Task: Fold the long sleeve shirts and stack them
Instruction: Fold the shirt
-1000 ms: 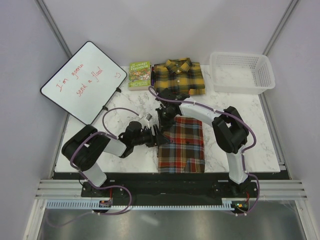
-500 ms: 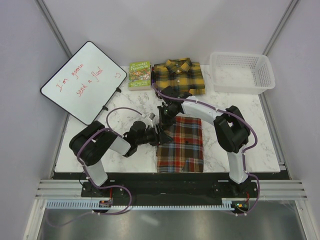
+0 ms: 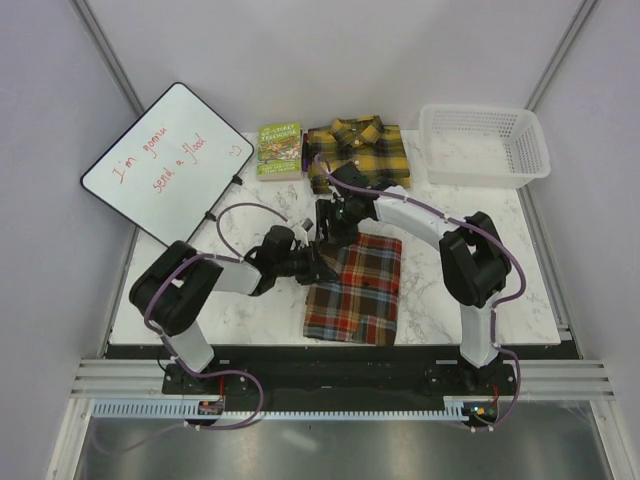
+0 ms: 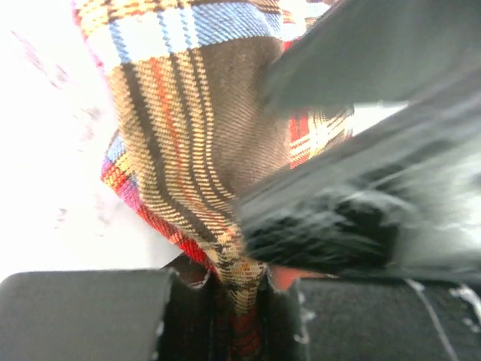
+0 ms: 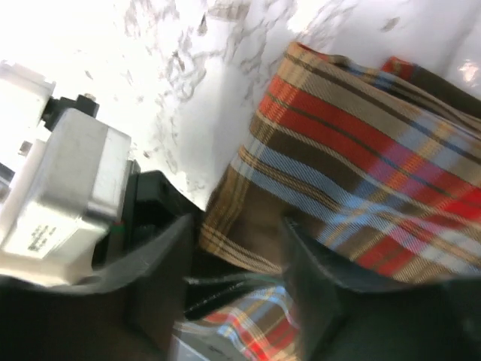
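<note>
Marble tabletop (image 3: 240, 305) inside a plain grey booth is what I'm working over from here. The red-brown shirt (image 3: 355, 290) lies on it as a compact rectangle, slightly askew. Most of it spreads away from both sets of jaws on their near-right side, and only its far-left corner reaches them.

The left gripper (image 3: 318, 265) has that corner. In its wrist view the plaid cloth runs down into the narrow gap between the fingers and is pinched there, bunched and lifted off the marble. The right gripper (image 3: 330, 222) sits just beyond it with its jaws clearly apart. A folded edge lies loosely in the gap, and I see no fabric clamped.

The yellow and black shirt (image 3: 358, 150) lies past the right jaws at the table's far edge, collar up and neatly squared.

By my reading both folds are essentially done. What's left is carrying one shirt onto the other and tidying the stack.

Further out are a green book (image 3: 280, 150) beside the yellow shirt, a white basket (image 3: 485, 145) and a whiteboard (image 3: 165, 160).
</note>
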